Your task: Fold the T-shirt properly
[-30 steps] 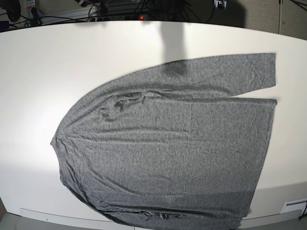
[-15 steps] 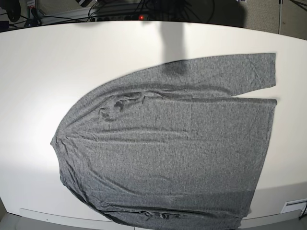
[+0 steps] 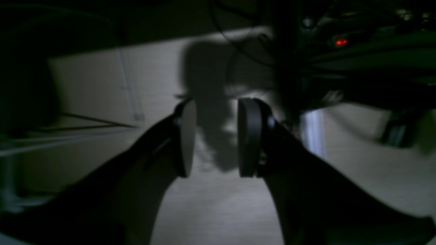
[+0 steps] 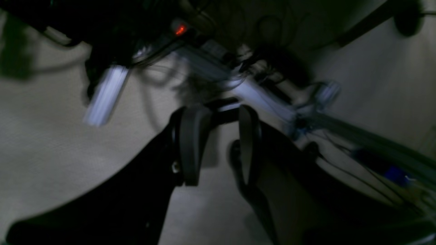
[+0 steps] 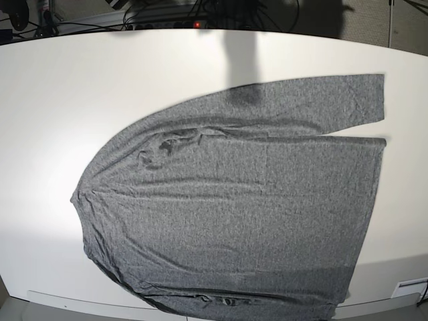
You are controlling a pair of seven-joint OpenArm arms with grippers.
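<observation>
Both pincers empty, folding not begun.

I see the left pincer [image 3: 216,137] with its jaws parted on nothing, and the right pincer [image 4: 220,146] likewise parted and empty, both aimed off the table [image 5: 80,87]. The shirt [image 5: 234,207] lies spread flat across the table's middle and near side, one sleeve stretched along its far edge; every fold remains. No containers in view.

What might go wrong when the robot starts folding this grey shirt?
The shirt hangs over the table's near edge, so a pull could drag it off. Wrinkles near the collar may get folded in. Both sets of fingers are away from the cloth, so a grab could miss the thin fabric.
</observation>
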